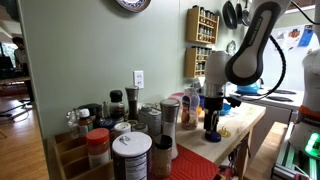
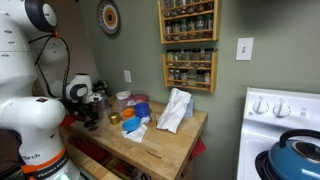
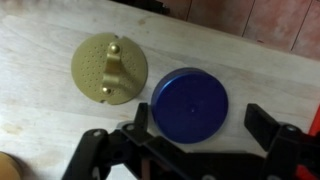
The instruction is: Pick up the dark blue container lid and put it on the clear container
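**Desk:** What's the picture?

**Operator:** On the wooden table (image 2: pixel 165 150), my arm (image 1: pixel 250 45) hangs over one end. The clear container (image 2: pixel 175 110) stands close by, nearer than the light blue bowl (image 2: pixel 141 109). The dark blue container lid (image 3: pixel 188 105) lies flat on the wood, just beside a yellow perforated disc (image 3: pixel 108 68).

**Desk:** Got hold of it?

**Operator:** No. The gripper (image 3: pixel 180 140) hovers above it, fingers (image 3: pixel 272 128) spread wide, empty. I judge this the approach. Next I descend, straddle the lid's rim and close, keeping clear of the disc.
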Action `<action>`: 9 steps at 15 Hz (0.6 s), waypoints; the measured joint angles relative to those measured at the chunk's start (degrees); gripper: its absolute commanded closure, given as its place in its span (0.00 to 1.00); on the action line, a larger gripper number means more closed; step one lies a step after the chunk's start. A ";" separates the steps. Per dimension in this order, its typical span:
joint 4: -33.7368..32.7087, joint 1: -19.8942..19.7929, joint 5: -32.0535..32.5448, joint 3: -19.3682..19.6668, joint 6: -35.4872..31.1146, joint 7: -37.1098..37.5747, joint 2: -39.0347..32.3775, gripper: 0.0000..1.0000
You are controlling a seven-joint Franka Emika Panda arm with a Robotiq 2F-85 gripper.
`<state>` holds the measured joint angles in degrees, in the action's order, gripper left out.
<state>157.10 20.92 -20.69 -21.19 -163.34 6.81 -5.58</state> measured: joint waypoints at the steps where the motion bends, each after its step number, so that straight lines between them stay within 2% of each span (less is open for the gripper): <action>1: 0.00 -0.10 0.31 0.04 -0.34 0.00 -0.32 0.32; 4: -0.01 -0.52 1.80 0.33 -0.68 0.11 -0.47 0.54; 9: -0.14 -1.75 3.27 0.85 1.27 0.00 2.73 0.55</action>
<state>156.96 19.17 -17.42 -20.34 -162.07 6.82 -2.86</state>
